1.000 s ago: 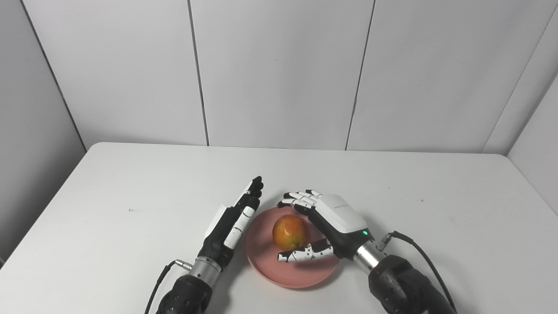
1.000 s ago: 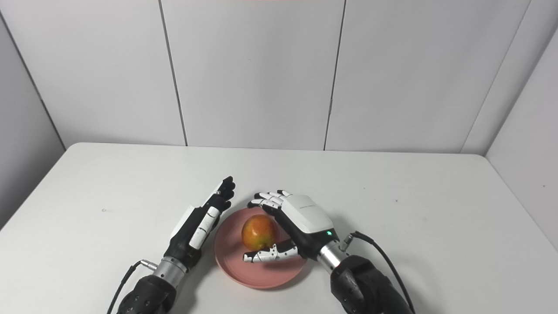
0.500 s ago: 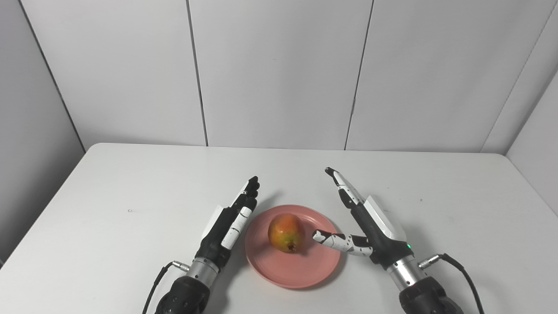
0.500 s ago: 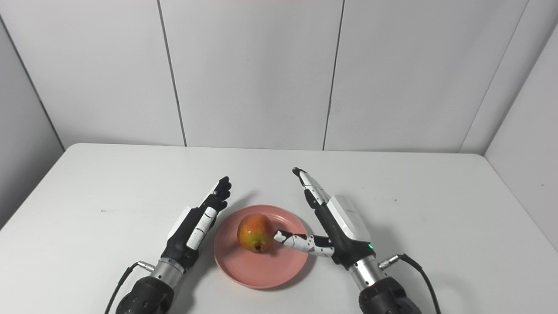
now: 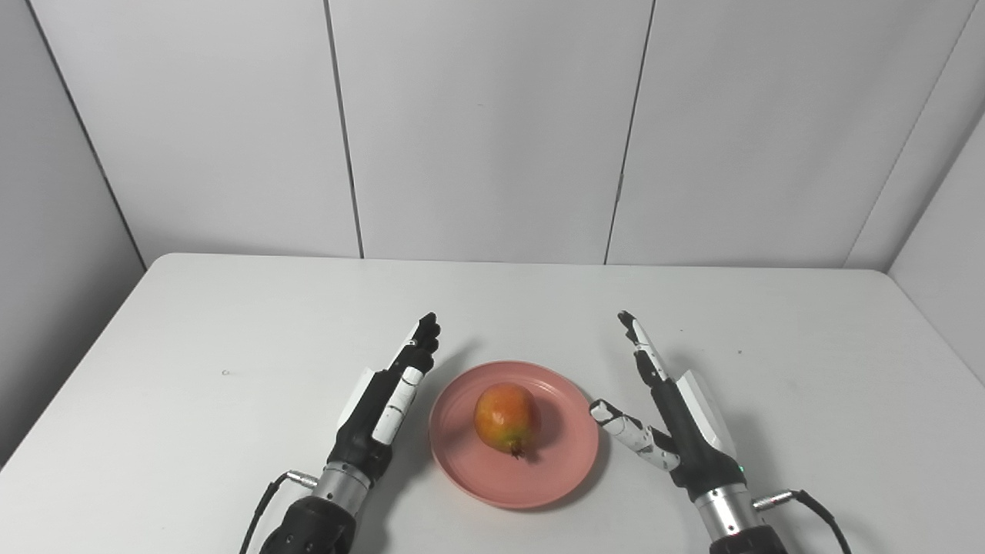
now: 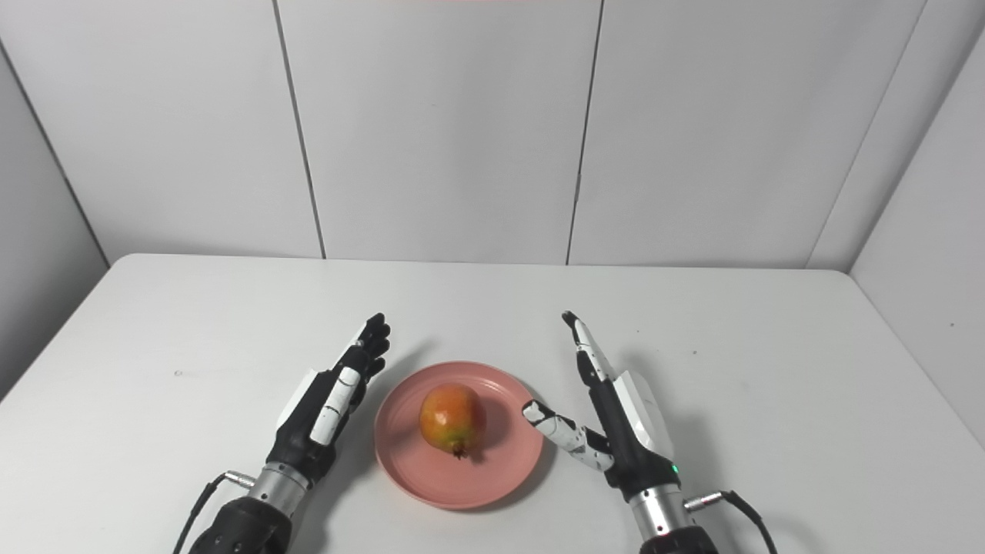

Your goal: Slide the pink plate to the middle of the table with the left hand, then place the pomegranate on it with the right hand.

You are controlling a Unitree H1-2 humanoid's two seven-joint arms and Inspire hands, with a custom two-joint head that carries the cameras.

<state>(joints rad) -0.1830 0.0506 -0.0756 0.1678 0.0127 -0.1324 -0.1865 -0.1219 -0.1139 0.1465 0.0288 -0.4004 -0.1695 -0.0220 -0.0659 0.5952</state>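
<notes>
The white table (image 5: 231, 323) carries the pink plate (image 5: 539, 481), which sits near the table's front edge, about midway across its width. To the left of the plate, just beside its rim but not touching it, the left hand (image 5: 385, 396) stands on edge with its fingers (image 5: 422, 346) straight, held side by side and pointing toward the back wall; it holds nothing. To the right of the plate, the right hand (image 5: 681, 419) takes a mirrored pose, palm turned toward the plate, fingers (image 5: 639, 346) stretched out and angled up and away, the thumb spread inward so its tip lies close to the plate's right rim; it too is empty. No writing can be read on either hand. The pomegranate (image 5: 505, 418) rests on the plate, slightly left of its centre, red-orange with its dark crown facing the front edge, clear of both hands.
</notes>
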